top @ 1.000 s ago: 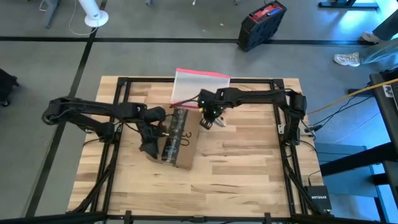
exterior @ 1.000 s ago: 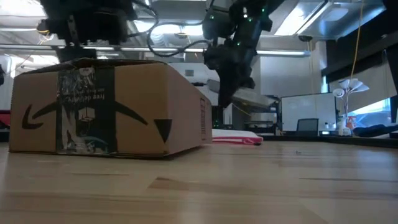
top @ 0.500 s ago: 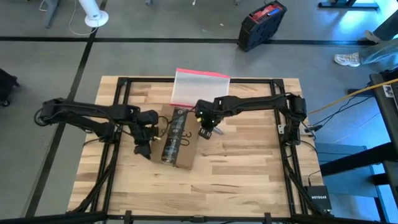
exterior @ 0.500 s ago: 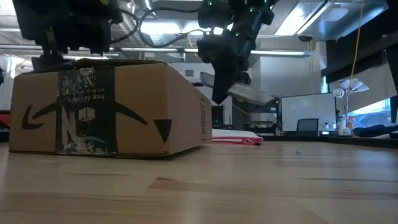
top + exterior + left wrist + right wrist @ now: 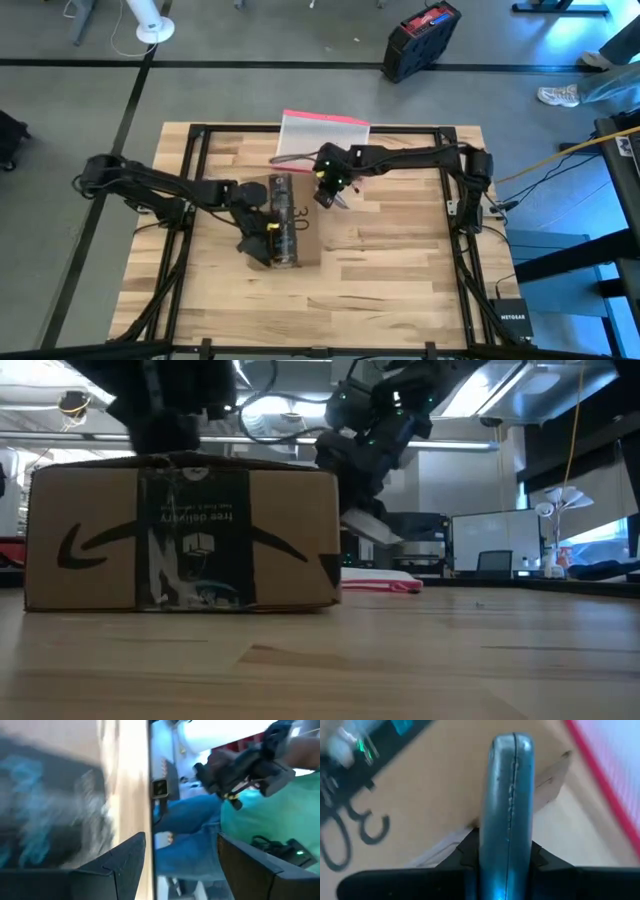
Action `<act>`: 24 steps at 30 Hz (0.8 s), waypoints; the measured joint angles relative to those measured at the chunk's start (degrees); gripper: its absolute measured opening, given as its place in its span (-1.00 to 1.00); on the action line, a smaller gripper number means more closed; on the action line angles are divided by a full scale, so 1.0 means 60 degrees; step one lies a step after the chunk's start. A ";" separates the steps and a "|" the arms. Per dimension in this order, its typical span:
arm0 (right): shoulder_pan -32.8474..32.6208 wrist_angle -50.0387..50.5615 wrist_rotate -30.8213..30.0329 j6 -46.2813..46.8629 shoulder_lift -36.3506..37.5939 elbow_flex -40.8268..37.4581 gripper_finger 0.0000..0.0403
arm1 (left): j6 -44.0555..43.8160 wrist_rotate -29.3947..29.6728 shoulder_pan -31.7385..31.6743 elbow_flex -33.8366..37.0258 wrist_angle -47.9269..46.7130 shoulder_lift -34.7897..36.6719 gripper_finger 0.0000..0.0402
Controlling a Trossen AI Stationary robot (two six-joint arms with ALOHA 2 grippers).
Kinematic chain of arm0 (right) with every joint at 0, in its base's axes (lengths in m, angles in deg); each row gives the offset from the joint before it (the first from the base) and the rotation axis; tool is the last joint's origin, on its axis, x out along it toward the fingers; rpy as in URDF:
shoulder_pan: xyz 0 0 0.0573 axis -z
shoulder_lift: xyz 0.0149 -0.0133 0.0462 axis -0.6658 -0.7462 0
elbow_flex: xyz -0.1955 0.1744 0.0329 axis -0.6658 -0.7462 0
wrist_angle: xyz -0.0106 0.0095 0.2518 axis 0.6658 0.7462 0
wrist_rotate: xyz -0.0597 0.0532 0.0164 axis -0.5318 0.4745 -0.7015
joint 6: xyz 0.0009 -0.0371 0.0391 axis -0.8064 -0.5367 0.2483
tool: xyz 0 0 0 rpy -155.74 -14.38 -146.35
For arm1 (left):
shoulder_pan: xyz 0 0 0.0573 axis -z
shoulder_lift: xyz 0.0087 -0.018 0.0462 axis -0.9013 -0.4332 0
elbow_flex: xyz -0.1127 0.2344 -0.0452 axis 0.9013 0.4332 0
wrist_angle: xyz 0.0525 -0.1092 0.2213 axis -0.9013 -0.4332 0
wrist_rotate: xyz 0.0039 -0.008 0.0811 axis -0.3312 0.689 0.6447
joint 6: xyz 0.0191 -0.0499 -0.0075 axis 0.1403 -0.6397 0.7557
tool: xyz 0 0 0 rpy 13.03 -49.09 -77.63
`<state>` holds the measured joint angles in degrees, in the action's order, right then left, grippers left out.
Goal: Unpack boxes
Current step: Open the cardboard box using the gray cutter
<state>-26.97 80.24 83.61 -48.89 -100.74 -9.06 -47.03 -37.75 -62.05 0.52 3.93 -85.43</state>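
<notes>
Right gripper (image 5: pixel 334 194) is closed on a flat grey-blue tool (image 5: pixel 509 805), blade sticking out past the fingers, held just off the far right corner of the box (image 5: pixel 285 222). Left gripper (image 5: pixel 262 240) hovers above the box's left side with fingers (image 5: pixel 112 865) spread wide, holding nothing; it isn't bracing the box.

Box stands mid-table, still taped shut, black tape strip (image 5: pixel 196 538) running over top and down the front.

Step looks like opening the box: tool lined up, cut not yet started. Next move probably calls for bringing the blade down onto the tape seam while the left arm steadies the box.

Low view shows the logo face and the box closed; high view shows both arms' positions and the clear pouch (image 5: pixel 322 138) behind the box. Right wrist view alone shows the tool's edge close up.
</notes>
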 joint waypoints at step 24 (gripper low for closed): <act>-0.3290 0.0871 0.1628 -0.1221 0.1378 0.0679 -0.68 | 0.4283 0.0455 -0.4426 -0.0645 -0.4731 0.1528 0.17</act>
<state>-46.71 85.46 93.38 -56.22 -92.47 -4.98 -21.34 -35.03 -88.61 -3.35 -24.45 -76.26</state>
